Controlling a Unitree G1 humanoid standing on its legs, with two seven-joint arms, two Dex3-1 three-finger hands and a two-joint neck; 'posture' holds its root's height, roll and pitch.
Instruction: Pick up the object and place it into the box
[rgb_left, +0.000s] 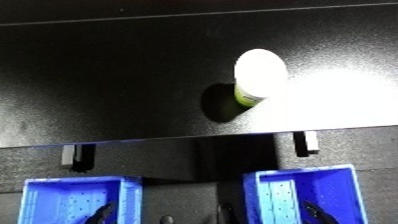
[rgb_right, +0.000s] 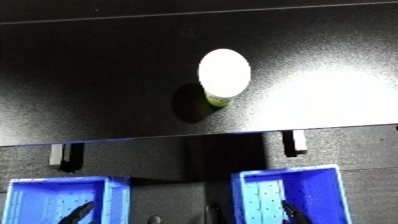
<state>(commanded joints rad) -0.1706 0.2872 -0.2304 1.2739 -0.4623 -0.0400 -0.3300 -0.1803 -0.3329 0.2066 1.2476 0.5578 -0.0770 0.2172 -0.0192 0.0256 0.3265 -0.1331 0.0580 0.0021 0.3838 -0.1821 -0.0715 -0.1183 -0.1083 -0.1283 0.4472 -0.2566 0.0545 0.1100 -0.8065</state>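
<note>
A small container (rgb_left: 259, 72) with a wide white lid and a yellow-green label stands on the black table (rgb_left: 107, 75), right of centre, with a bright glare beside it. Two blue bins sit below the table's front edge, the left bin (rgb_left: 80, 180) and the right bin (rgb_left: 306, 172). Only a dark sliver of my left hand (rgb_left: 98, 214) shows at the bottom edge over the left bin. A similar sliver of my right hand (rgb_left: 313, 210) shows over the right bin. Both hands are far below the container and touch nothing I can see.
Two small metal brackets hang at the table's front edge, one on the left (rgb_left: 78, 155) and one on the right (rgb_left: 305, 142). A dark gap separates the two bins. The table top stretches wide to the left of the container.
</note>
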